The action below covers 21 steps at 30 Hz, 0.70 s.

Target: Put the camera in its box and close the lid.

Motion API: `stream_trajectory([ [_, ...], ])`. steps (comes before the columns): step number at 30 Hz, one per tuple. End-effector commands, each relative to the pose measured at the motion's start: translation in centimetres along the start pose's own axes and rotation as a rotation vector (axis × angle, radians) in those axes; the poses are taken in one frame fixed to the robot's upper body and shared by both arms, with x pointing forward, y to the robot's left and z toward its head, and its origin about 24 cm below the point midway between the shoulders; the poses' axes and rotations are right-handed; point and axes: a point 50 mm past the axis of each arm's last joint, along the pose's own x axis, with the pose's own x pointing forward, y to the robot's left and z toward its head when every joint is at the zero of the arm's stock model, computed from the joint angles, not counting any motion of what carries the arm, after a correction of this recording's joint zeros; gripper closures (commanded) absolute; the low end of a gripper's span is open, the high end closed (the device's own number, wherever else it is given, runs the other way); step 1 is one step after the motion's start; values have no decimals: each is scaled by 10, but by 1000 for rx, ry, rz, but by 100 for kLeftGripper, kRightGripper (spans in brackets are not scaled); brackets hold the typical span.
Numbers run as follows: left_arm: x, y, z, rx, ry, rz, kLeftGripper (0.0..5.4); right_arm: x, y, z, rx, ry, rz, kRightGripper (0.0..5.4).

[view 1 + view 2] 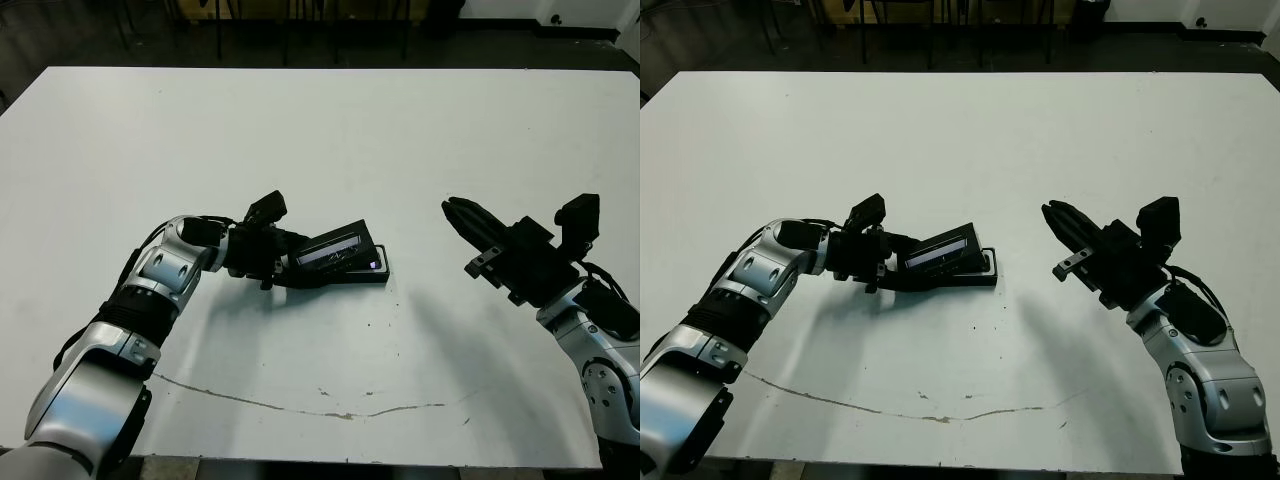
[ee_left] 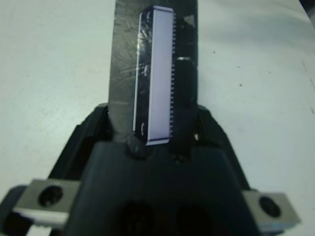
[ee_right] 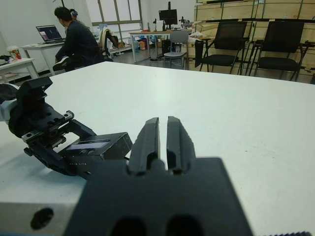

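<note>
Clamping lid (image 1: pixel 335 251) tilted over box (image 1: pixel 372 274), left gripper (image 1: pixel 285 262) risks skewing it; right gripper (image 1: pixel 462 219) pressed together, well apart.

Bright, even room light on a white table (image 1: pixel 320 130), dark beyond its far edge.

In the head views soft grey shadows lie under both arms and beside the lid (image 1: pixel 335 250), whose grey strip catches a pale sheen. The far room falls nearly black. The left wrist view is fairly sharp on the lid and blurred on the gripper up close, the strip glaring pale violet. The right wrist view is sharper far off, with daylight from windows (image 3: pixel 115 10) behind a seated person (image 3: pixel 76 42), while the right hand (image 3: pixel 162 142) up close is out of focus.
</note>
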Motion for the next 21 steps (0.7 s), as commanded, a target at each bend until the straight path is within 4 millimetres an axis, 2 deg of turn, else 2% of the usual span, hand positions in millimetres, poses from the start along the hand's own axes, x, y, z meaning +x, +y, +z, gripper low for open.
stream_trajectory([
  [1, 7, -2, -14, -36, 69, -8, 262, 0, -1, -3, -8, 31, -5, 540],
  [13, 19, 2, -14, 0, 108, -5, 262, -3, -7, 0, -2, 35, -25, 540],
  [21, 42, 1, -5, 86, 170, -55, 262, -9, -15, 1, -26, 47, -47, 540],
])
